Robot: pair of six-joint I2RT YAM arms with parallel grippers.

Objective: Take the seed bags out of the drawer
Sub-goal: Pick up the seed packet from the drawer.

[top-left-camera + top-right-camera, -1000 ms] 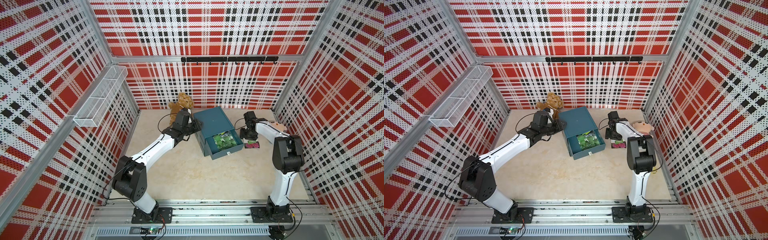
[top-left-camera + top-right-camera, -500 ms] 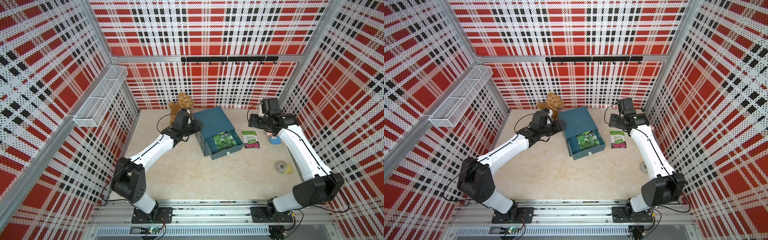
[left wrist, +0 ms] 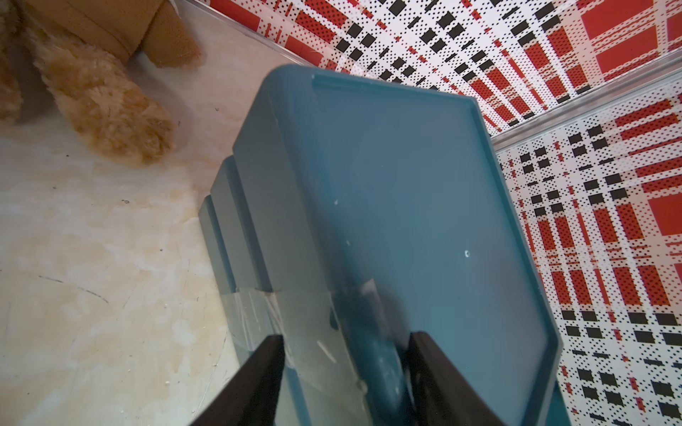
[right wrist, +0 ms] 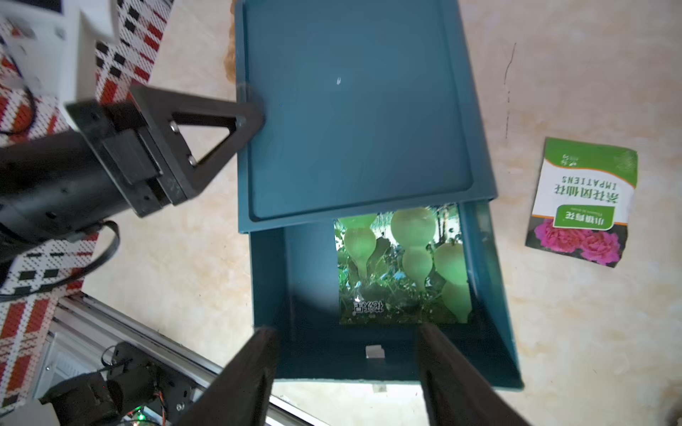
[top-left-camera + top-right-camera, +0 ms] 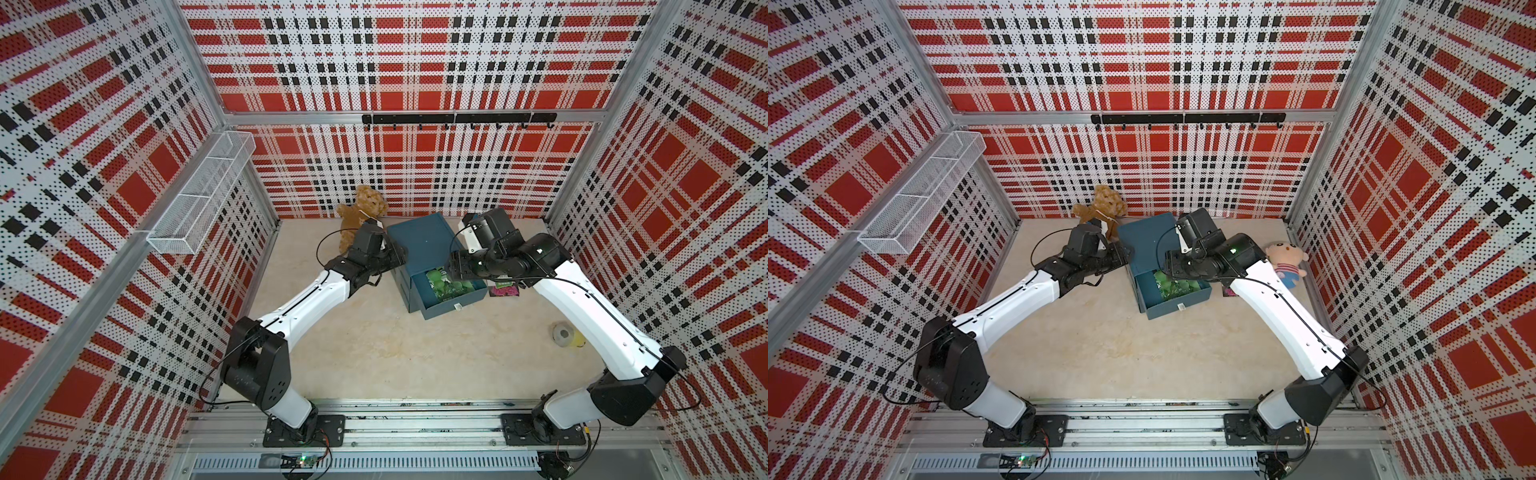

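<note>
Now holds the right hand (image 4: 345, 330) poised over the open drawer (image 4: 269, 276), fingers (image 4: 254, 369) spread wide and gripping nothing. Looks straight down from there on one of the seed bags (image 4: 402, 265), printed with pale green gourds, lying flat on the drawer floor along the wall on the robot's right, untouched by either hand. Sets the left hand (image 3: 345, 335) against the blue drawer cabinet (image 3: 406, 203) on the side away from the right arm, jaws partly apart and straddling the cabinet's upper side edge, one fingertip (image 4: 251, 118) touching that edge; clamps nothing, and cannot tell whether pressing or merely resting there. Has a second seed bag (image 4: 586, 203), white label reading IMPATIENS above pink flowers, lying flat out on the tabletop (image 5: 374, 345) just beside the drawer, not touching it. Farther out, has a brown teddy bear (image 5: 361, 208) against the back wall behind the left hand, a pink-faced doll (image 5: 1285, 264) in a striped top by the right side wall beyond the right arm, and a grey roll (image 5: 563, 333) on the tabletop near the right forearm.
</note>
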